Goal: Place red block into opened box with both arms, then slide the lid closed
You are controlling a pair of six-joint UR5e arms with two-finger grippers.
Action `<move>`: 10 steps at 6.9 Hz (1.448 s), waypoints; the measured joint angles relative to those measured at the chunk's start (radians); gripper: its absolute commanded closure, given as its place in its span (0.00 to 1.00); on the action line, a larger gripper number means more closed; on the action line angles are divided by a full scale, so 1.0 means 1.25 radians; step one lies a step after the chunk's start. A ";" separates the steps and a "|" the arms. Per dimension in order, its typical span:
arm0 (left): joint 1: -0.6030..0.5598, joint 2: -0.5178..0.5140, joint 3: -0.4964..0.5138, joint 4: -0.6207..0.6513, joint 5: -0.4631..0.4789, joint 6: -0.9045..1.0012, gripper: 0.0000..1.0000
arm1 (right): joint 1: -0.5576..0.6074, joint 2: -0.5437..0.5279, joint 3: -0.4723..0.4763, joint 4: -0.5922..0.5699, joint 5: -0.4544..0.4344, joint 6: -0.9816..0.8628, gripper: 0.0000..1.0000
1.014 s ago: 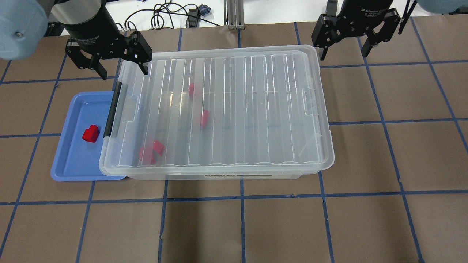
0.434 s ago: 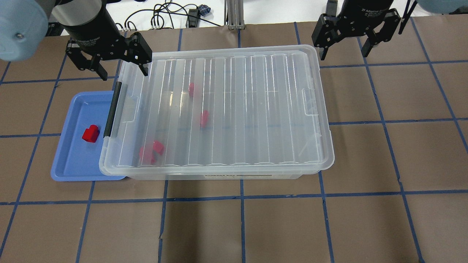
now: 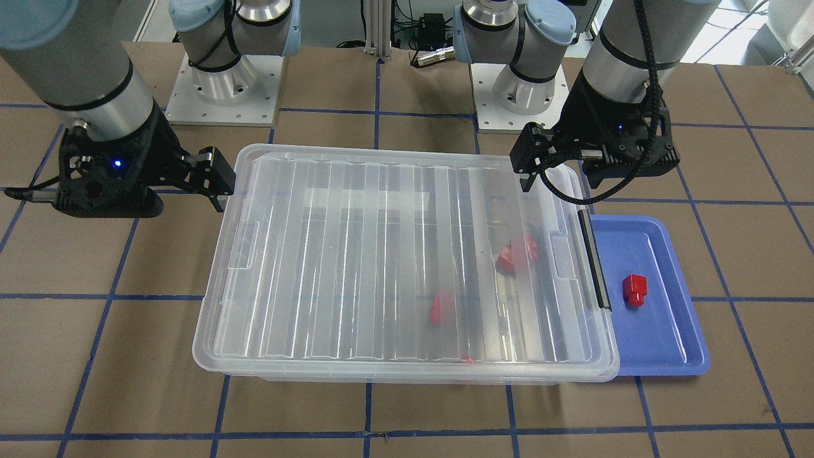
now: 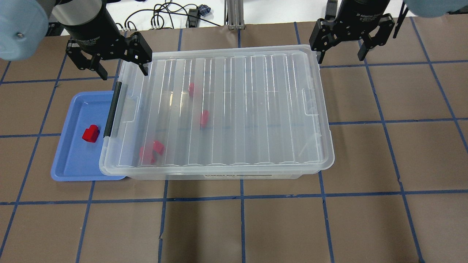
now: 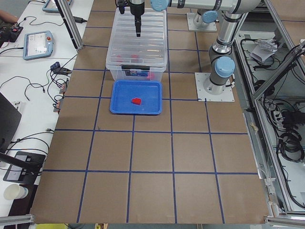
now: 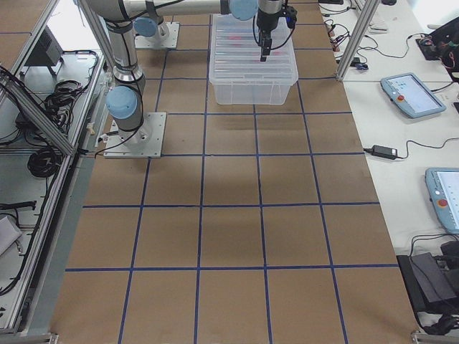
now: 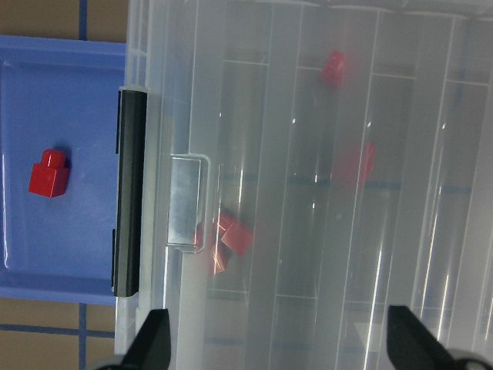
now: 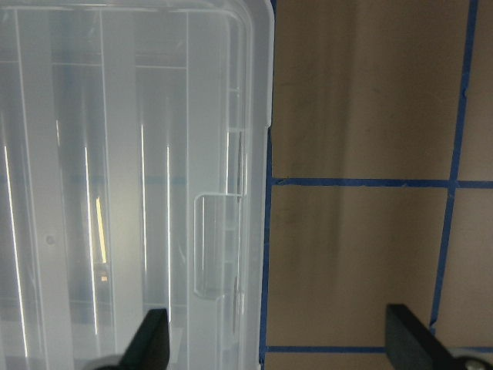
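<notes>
On the brown, blue-taped table (image 4: 384, 160), items as follows.

1. Box (image 4: 219, 174): clear bin, long side facing the overhead camera, black bar latch (image 4: 112, 109) on its left short end. That end overlaps the right edge of the blue tray (image 4: 69, 160).
2. Lid (image 4: 256, 109): ribbed clear sheet, lying flat over the box and covering its top.
3. Red block (image 4: 90, 133): outside the box, on the blue tray floor, just beside the latch, touched by neither gripper.
4. Other red blocks (image 4: 151, 151): four blurred shapes seen through the lid, inside the box, toward the latch end.
5. Left gripper (image 4: 124, 74): jaws spread wide, holding nothing, above the middle of the box's latch end.
6. Right gripper (image 4: 341, 58): jaws spread wide, empty, above the middle of the box's opposite short end.
</notes>
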 measured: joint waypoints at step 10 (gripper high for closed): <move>0.017 0.006 -0.005 0.001 0.004 0.033 0.00 | -0.048 0.031 0.228 -0.277 -0.097 -0.063 0.00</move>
